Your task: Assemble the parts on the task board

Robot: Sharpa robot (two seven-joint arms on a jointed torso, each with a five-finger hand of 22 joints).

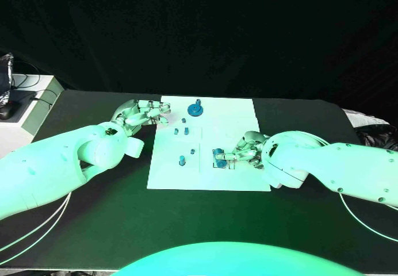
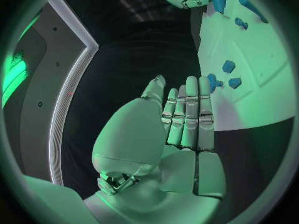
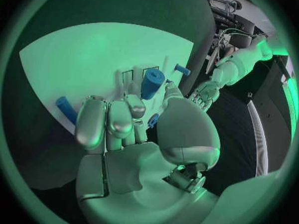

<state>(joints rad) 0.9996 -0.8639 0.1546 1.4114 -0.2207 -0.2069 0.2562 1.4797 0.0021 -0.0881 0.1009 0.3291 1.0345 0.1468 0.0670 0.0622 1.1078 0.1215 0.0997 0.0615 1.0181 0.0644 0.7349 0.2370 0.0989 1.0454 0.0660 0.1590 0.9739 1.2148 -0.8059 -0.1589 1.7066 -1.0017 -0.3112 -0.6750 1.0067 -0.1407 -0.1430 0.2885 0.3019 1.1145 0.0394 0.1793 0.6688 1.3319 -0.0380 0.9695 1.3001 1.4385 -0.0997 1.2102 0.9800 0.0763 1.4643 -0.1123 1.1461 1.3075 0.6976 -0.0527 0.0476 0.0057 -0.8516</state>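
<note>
Black table, white task board, small blue parts

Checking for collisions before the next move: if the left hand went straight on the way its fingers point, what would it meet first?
Probably the task board: the left hand points at its left edge, where small blue parts lie just beyond the fingertips. Depth is unclear.

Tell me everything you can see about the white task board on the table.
The task board is a flat white rectangular plate lying in the middle of the black table. Small blue parts stand or lie on it, among them a round one near its far edge. The left robot hand is at its left edge, fingers straight and holding nothing. The right robot hand reaches over its right side, at a blue cylinder; whether it holds it is unclear.
</note>
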